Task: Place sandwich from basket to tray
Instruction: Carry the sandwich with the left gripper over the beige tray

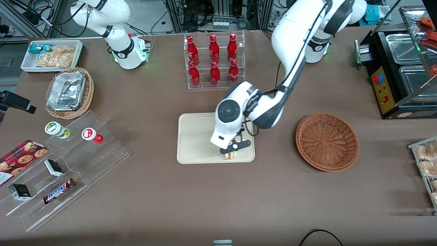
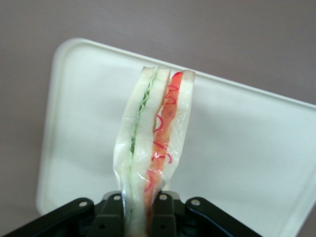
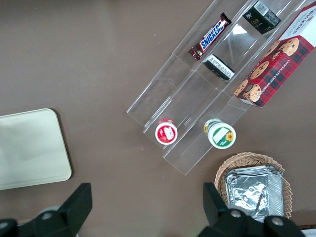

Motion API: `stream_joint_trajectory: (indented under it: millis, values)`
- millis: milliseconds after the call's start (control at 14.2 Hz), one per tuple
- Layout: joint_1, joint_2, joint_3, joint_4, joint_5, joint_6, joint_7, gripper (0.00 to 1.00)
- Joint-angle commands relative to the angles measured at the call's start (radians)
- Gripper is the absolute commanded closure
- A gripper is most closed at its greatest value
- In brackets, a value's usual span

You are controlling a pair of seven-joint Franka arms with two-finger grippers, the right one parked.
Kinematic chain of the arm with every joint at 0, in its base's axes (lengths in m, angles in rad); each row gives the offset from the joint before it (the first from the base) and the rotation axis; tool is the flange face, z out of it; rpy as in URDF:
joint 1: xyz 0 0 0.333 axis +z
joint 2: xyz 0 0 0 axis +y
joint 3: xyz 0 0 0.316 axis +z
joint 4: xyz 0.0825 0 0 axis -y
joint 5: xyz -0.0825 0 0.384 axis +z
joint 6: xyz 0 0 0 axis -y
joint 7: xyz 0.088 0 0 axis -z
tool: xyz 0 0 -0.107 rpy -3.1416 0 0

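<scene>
My gripper [image 1: 231,153] is shut on the sandwich [image 1: 231,155], a wrapped wedge of pale bread with green and red filling [image 2: 153,143]. It hangs low over the beige tray [image 1: 196,138], near the tray's edge closest to the front camera; I cannot tell whether it touches the tray. In the left wrist view the black fingers [image 2: 114,210] press the wedge from both sides, with the tray [image 2: 247,148] beneath it. The round reddish-brown basket [image 1: 327,141] sits empty on the table beside the tray, toward the working arm's end.
A clear rack of red bottles [image 1: 214,60] stands farther from the front camera than the tray. Clear stepped shelves with snacks [image 1: 65,164], a tan wicker basket holding a foil container [image 1: 68,92] and a white snack bin [image 1: 52,55] lie toward the parked arm's end.
</scene>
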Motion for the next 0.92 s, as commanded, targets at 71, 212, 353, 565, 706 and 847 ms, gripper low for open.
stream_joint_trajectory:
  millis: [71,212,353,565,706,847]
  values:
    - [-0.033,0.061,0.005,0.051,-0.008,0.041,-0.017,1.0]
    - [-0.035,0.061,-0.015,0.046,-0.008,0.04,-0.013,1.0]
    - [-0.03,0.058,-0.03,0.043,-0.019,0.034,0.003,1.0]
    - [-0.03,0.064,-0.038,0.037,-0.025,0.038,0.012,0.99]
    - [-0.033,0.077,-0.038,0.023,-0.025,0.044,0.015,0.88]
    - [-0.032,0.074,-0.052,0.02,-0.026,0.049,0.0,0.01]
